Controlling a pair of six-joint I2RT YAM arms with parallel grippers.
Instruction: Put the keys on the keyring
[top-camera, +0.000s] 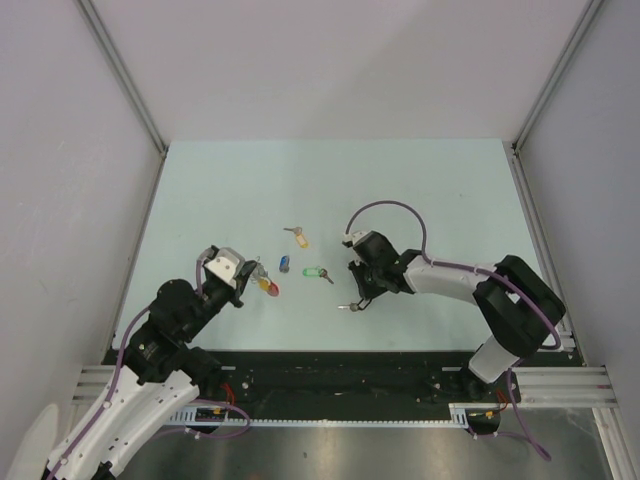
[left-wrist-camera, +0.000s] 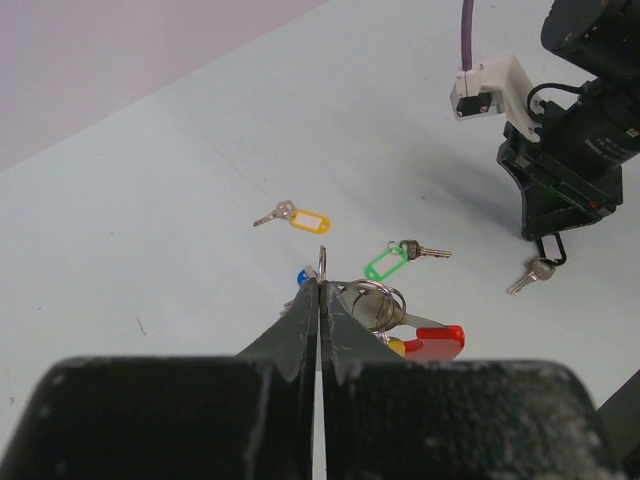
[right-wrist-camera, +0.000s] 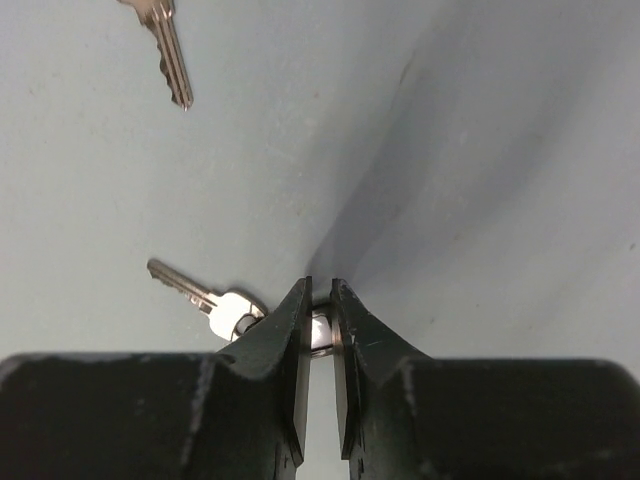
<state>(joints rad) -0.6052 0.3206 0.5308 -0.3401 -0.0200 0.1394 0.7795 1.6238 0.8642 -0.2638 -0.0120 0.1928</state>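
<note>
One keyring (left-wrist-camera: 380, 308) — coiled steel, glossy red plastic arc.

Red keyring (left-wrist-camera: 438, 342) — yellow tag (left-wrist-camera: 310, 220)

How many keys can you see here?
4: yellow-tagged key farthest back, green-tagged key mid-table, blue-tagged key by the left gripper, black-tagged key in the right gripper. The keyring may hide more.

Four keys (top-camera: 318, 273) with yellow, blue, green, black tags; one keyring (top-camera: 266, 285).
</note>
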